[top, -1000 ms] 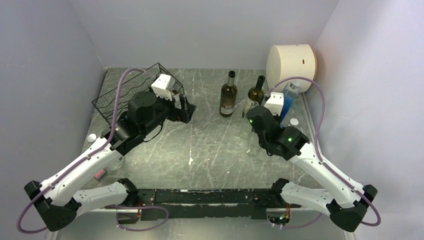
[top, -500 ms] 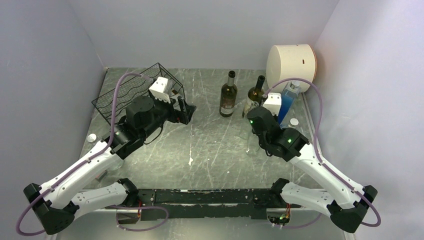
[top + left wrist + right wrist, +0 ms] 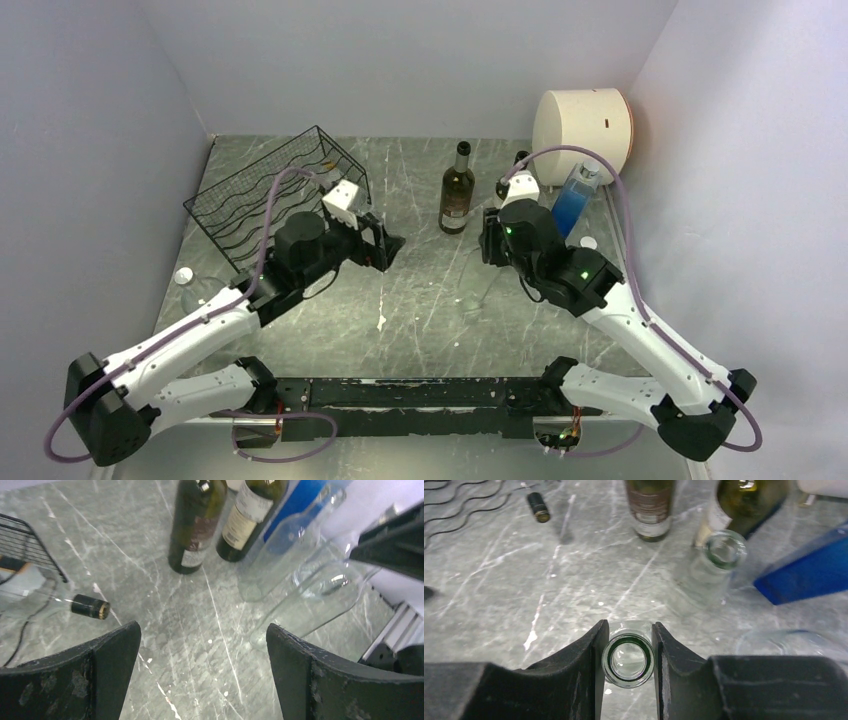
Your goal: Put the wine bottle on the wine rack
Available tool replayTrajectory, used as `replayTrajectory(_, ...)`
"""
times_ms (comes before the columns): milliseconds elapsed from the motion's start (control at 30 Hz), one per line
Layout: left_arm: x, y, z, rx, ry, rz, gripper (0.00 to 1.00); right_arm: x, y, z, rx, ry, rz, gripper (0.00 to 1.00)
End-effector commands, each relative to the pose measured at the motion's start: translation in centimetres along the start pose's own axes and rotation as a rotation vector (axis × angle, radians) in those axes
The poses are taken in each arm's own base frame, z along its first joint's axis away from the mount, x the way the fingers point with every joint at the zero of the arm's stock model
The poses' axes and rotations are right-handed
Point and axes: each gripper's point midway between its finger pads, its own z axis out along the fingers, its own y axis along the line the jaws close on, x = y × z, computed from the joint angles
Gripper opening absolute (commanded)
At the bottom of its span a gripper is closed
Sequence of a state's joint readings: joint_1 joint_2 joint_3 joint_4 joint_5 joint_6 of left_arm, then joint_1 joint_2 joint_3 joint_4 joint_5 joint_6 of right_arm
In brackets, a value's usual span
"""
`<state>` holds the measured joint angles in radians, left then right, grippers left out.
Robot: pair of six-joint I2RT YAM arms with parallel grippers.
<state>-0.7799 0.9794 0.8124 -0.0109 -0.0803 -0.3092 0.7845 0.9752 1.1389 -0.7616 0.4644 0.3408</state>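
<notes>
Grey marbled surface (image 3: 420,290) within white walls. The right tool (image 3: 628,635) is clamped tight on the neck of the clear wine bottle (image 3: 628,661), tilted at 2 o'clock; the wine rack (image 3: 250,195) sits at 10 o'clock. Risk: slick glass may pivot or slip, striking the dark bottles (image 3: 457,195) nearby. Right arm (image 3: 620,330) reaches forward; the left tool (image 3: 202,629) gapes wide, empty, beside the rack.

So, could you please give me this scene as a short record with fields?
right gripper: shut on the neck of the clear bottle
left gripper: open, holding nothing, above the table
wine rack: far left, one clear bottle on it
standing: two dark wine bottles at the back, blue bottle to their right
lying: black-capped bottle on the rack, its neck sticking out
</notes>
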Motion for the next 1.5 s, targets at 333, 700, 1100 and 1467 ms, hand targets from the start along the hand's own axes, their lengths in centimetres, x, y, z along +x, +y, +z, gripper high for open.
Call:
replayTrajectory(333, 9.5, -4.3, 2.0, 0.424, 0.062, 0.136, 0.98, -5.3, 8.9, 2.0, -0.363, -0.138, 0.104, 0.0)
replayTrajectory(700, 10.2, -3.0, 3.1, 0.392, -0.008, 0.238, 0.97, -5.8, 11.4, 1.7, -0.486, -0.143, 0.146, 0.0)
replayTrajectory(1100, 8.7, -3.5, 3.8, 0.447, -0.146, 0.438, 0.76, -5.7, 12.0, 0.9, -0.534, -0.134, 0.149, 0.0)
replayTrajectory(1467, 6.3, -3.6, 3.9, 0.433, -0.227, 0.588, 0.07, -4.0, 11.2, 0.0, -0.525, -0.049, 0.046, 0.34)
